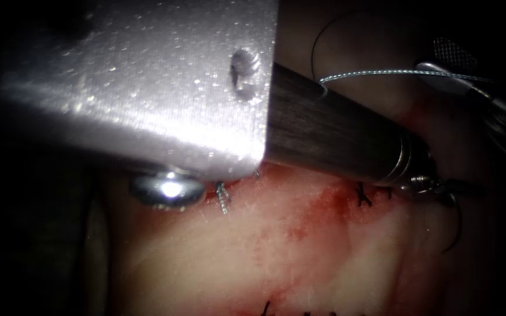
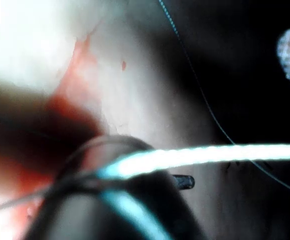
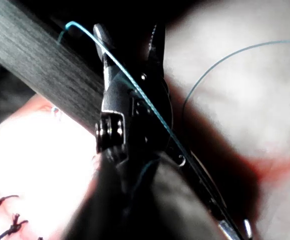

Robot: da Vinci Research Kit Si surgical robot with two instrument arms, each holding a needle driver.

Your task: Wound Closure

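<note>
Endoscope view: a flat metal plate (image 1: pixel 142 88) with a screw head (image 1: pixel 168 190) blocks much of the scene and hides part of the cut. The left arm's dark shaft (image 1: pixel 335 129) slants out from behind it, down to the left hand (image 1: pixel 440 186). That tip lies in shadow, so I cannot tell whether it grips anything. A thin dark curve (image 1: pixel 457 225) hangs below it; needle or thread, I cannot say. The blue thread (image 1: pixel 376 73) runs taut from the shaft across to the right hand (image 1: pixel 440 73), beside the cross-hatched gripping face of its open jaw. Knotted stitches (image 1: pixel 363 196) and red fluid (image 1: pixel 306 222) mark the tissue (image 1: pixel 300 263).

Left wrist view: the thread (image 2: pixel 209 155) crosses as a bright blurred band over tissue (image 2: pixel 135 90). A grey arc (image 2: pixel 110 141) is too blurred to name.

Right wrist view: the right hand (image 3: pixel 127 35) has its jaws parted, with the thread (image 3: pixel 135 90) lying along one jaw and the tool's body. The left shaft (image 3: pixel 35 65) crosses behind, and stitches (image 3: pixel 0 200) sit on the tissue (image 3: pixel 50 165).
</note>
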